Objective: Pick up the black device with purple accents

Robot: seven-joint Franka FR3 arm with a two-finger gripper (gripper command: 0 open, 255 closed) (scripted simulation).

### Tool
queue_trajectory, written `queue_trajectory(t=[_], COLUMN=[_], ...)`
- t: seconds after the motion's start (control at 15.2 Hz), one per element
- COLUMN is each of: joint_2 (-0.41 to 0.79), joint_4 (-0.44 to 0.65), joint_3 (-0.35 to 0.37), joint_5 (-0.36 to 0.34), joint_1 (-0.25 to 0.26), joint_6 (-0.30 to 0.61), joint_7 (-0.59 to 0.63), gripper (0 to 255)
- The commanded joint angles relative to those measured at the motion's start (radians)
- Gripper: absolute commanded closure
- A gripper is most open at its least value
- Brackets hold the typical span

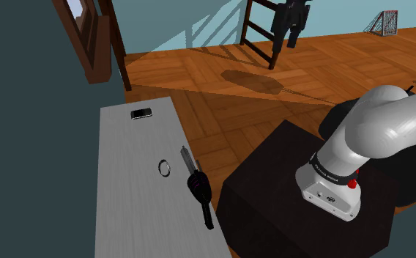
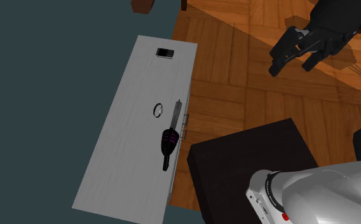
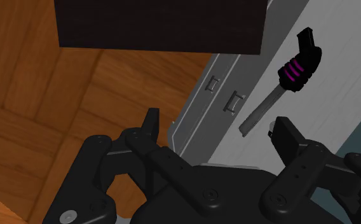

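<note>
you work in a soft, rather dim light. slanting edges of light and shade cross the wooden floor [image 1: 221, 124], and a soft oval shadow [image 1: 252, 80] lies on it. pale streaks slant over the teal wall [image 1: 199, 22]. the grey top [image 1: 126, 198] is evenly lit and matte; the stand [image 1: 272, 183] reads nearly black.
</note>
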Motion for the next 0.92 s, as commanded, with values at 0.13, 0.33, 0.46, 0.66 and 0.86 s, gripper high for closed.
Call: queue_trajectory(t=[0.13,0.33,0.46,0.66,0.86], joint_2=[-0.006,-0.004,0.007,0.037,0.086], joint_4=[-0.055,-0.129,-0.172,-0.226,-0.266], joint_3=[0.037,0.094,0.133,0.194,0.256], joint_5=[0.026,0.067,0.095,0.139,0.182], joint_1=[0.004,0.014,0.021,0.035,0.049], joint_6=[0.051,0.131,0.188,0.277,0.372], joint_7=[0.048,0.120,0.166,0.235,0.303], gripper=[0,0,0,0,0])
